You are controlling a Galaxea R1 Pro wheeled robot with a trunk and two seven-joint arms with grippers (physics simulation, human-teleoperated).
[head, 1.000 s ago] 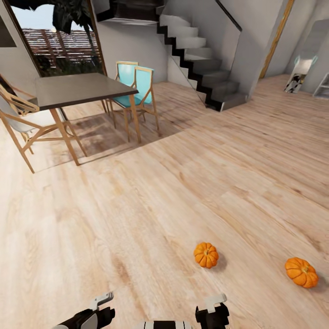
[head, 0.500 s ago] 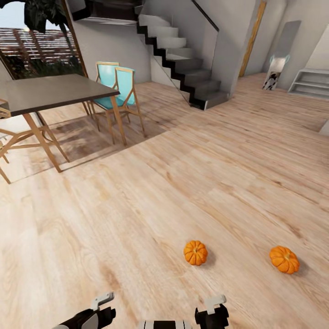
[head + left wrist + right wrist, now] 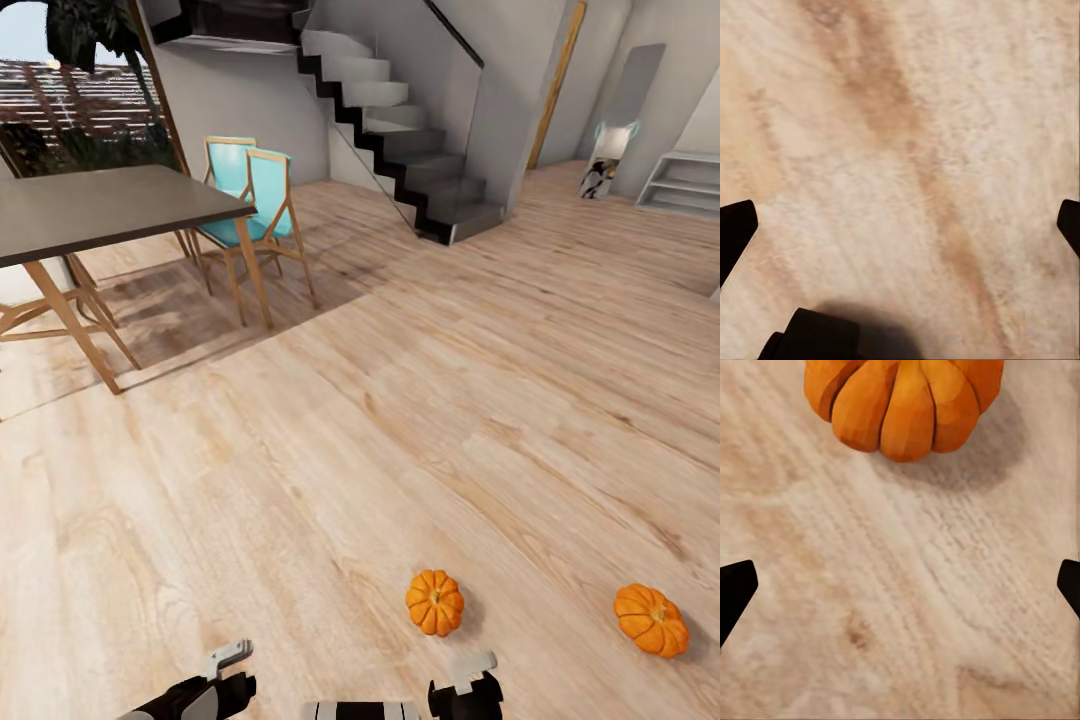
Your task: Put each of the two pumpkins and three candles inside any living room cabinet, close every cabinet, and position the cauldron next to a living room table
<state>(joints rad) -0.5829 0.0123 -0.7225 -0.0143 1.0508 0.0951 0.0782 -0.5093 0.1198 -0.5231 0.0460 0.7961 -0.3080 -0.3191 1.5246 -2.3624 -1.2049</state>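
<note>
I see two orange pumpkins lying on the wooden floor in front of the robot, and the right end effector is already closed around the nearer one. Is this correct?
Not quite. Two pumpkins do lie on the floor, but the right end effector holds nothing: in the right wrist view its fingers are spread wide, with the nearer pumpkin resting on the boards ahead of them. The head view shows that pumpkin and the farther pumpkin both untouched.

Floor: light wooden plank floor (image 3: 420,400).
Furniture: dark-topped dining table on wooden legs (image 3: 100,205), two turquoise chairs with wooden frames (image 3: 250,195) beside it.
Back: grey staircase (image 3: 420,160), large window (image 3: 70,90).
</note>
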